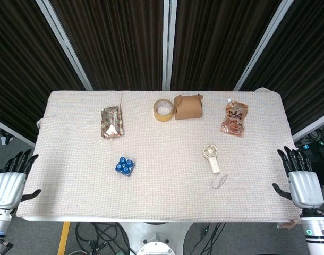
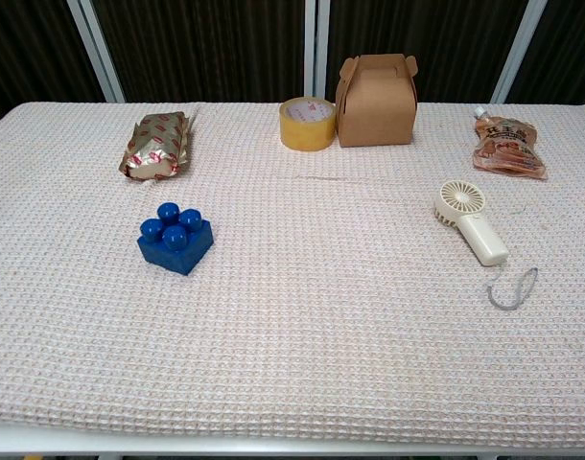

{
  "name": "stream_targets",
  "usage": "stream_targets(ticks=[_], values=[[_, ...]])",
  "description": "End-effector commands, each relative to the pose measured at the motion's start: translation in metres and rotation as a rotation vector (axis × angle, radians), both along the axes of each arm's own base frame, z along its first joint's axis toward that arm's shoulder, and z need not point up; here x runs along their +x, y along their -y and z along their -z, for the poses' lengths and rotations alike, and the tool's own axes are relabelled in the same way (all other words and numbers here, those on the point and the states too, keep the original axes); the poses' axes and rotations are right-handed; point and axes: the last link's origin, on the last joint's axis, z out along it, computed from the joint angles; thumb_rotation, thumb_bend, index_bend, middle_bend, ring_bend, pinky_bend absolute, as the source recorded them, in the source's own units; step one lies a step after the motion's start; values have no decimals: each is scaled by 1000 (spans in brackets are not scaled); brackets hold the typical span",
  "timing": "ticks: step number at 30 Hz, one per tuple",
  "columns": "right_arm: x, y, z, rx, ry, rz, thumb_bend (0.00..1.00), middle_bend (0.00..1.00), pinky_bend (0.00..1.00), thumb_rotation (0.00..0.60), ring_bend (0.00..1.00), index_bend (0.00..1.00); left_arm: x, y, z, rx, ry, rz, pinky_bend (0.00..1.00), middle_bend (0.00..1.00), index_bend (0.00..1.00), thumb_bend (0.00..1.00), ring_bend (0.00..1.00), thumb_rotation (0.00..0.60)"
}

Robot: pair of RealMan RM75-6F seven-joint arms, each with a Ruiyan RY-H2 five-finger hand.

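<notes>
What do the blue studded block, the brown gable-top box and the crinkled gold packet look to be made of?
The blue studded block looks like hard moulded plastic: glossy highlights on its round studs. The brown gable-top box appears to be matte kraft cardboard, with folded flaps and a cut handle. The crinkled gold packet seems to be metallised foil film, shiny and creased.

A table point(image 1: 151, 204) covered with a pale waffle-weave cloth point(image 2: 302, 316) fills the middle of the room. Behind it, from ten to two o'clock, hang dark pleated curtains point(image 1: 114, 42) split by slanting white frame bars point(image 1: 167, 45). Below the table's near edge, at six o'clock, black cables point(image 1: 106, 234) lie on a grey floor point(image 1: 40, 236), with a yellow strip point(image 1: 64, 239) at seven o'clock. The light is even.
</notes>
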Motion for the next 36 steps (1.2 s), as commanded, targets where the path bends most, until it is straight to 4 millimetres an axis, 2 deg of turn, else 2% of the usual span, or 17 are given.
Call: stream_targets(ticks=[1, 13, 16, 18, 20, 22, 24, 25, 26, 31, 34, 36], values=[[2, 1, 0, 0, -4, -3, 101, 0, 0, 600, 0, 0, -1, 0, -1, 7, 2, 1, 139, 0, 90, 0, 0, 600], [1, -2, -2, 2, 9, -20, 103, 0, 0, 600, 0, 0, 0, -3, 6, 40, 31, 37, 139, 0, 90, 0, 0, 600], [0, -2, 1, 13, 21, -29, 137, 0, 0, 600, 0, 0, 1, -4, 5, 49, 30, 44, 140, 0, 90, 0, 0, 600], [0, -2, 3, 21, 28, -37, 239, 0, 0, 600, 0, 0, -1, -4, 5, 48, 32, 36, 140, 0, 91, 0, 0, 600], [-1, -3, 5, 30, 22, -44, 444, 0, 0, 600, 0, 0, -3, -4, 6, 44, 36, 27, 140, 0, 91, 0, 0, 600], [-2, -3, 7, 29, 17, -46, 731, 0, 0, 600, 0, 0, -4, -3, 6, 42, 39, 24, 140, 0, 91, 0, 0, 600], [-1, -4, 9, 27, 18, -50, 923, 0, 0, 600, 0, 0, -5, -2, 7, 39, 45, 22, 140, 0, 90, 0, 0, 600], [-1, -5, 10, 25, 19, -57, 968, 0, 0, 600, 0, 0, -5, -1, 8, 40, 46, 23, 140, 0, 90, 0, 0, 600], [-1, -5, 10, 22, 19, -64, 999, 0, 0, 600, 0, 0, -6, 0, 8, 40, 46, 23, 140, 0, 90, 0, 0, 600], [-4, -4, 10, 23, 23, -65, 1000, 18, 0, 600, 0, 0, -9, 1, 13, 37, 66, 10, 140, 0, 90, 0, 0, 600], [-4, -5, 11, 31, 24, -72, 1000, 81, 1, 600, 0, 0, -7, 1, 14, 30, 58, 21, 141, 0, 90, 0, 0, 600], [-5, -6, 13, 27, 25, -74, 1000, 130, 35, 600, 4, 0, -7, 1, 13, 33, 57, 23, 140, 0, 90, 0, 0, 600]])
